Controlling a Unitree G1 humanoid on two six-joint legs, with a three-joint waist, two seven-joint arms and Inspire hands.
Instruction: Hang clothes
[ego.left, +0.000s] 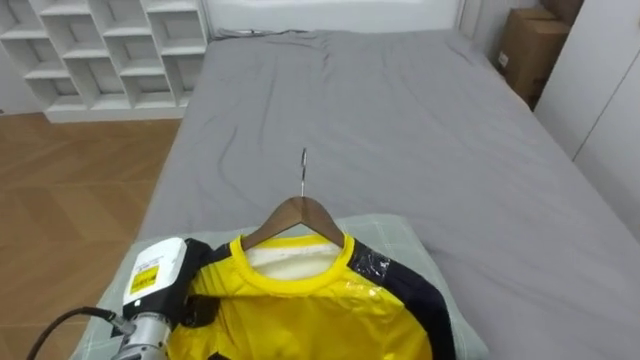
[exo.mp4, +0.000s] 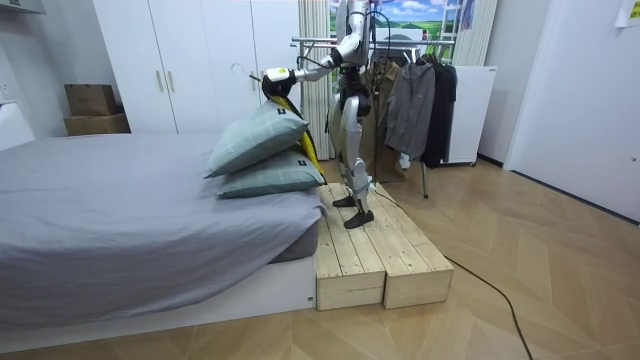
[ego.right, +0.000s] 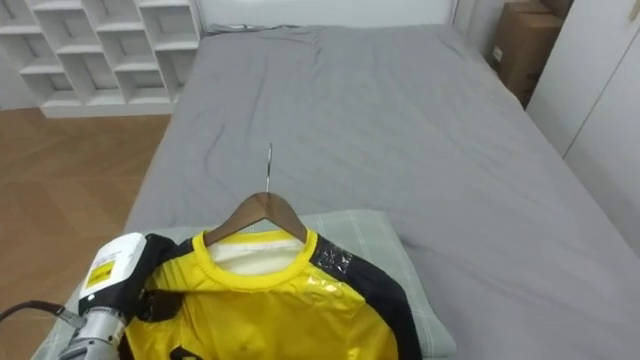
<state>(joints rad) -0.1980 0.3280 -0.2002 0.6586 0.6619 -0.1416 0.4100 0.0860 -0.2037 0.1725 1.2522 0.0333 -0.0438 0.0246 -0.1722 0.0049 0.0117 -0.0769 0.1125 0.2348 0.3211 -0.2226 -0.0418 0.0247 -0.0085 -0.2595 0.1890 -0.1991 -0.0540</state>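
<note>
A yellow shirt (ego.left: 300, 315) with black sleeves sits on a wooden hanger (ego.left: 297, 214) whose metal hook (ego.left: 303, 172) points toward the far end of the bed. It hangs just above a pale green pillow (ego.left: 405, 240). My left hand (ego.left: 165, 285) is at the shirt's left shoulder, its dark fingers curled on the cloth there. In the room view I stand on a wooden platform (exo.mp4: 375, 250) at the bed's end, my left hand (exo.mp4: 274, 75) held out over two stacked pillows (exo.mp4: 262, 150), with the shirt (exo.mp4: 284, 101) hanging below it.
The grey bed (ego.left: 400, 120) stretches ahead. A white cube shelf (ego.left: 100, 50) stands at the far left and a cardboard box (ego.left: 530, 45) at the far right. Behind me a clothes rack (exo.mp4: 415, 95) carries dark garments beside white wardrobes (exo.mp4: 190, 70).
</note>
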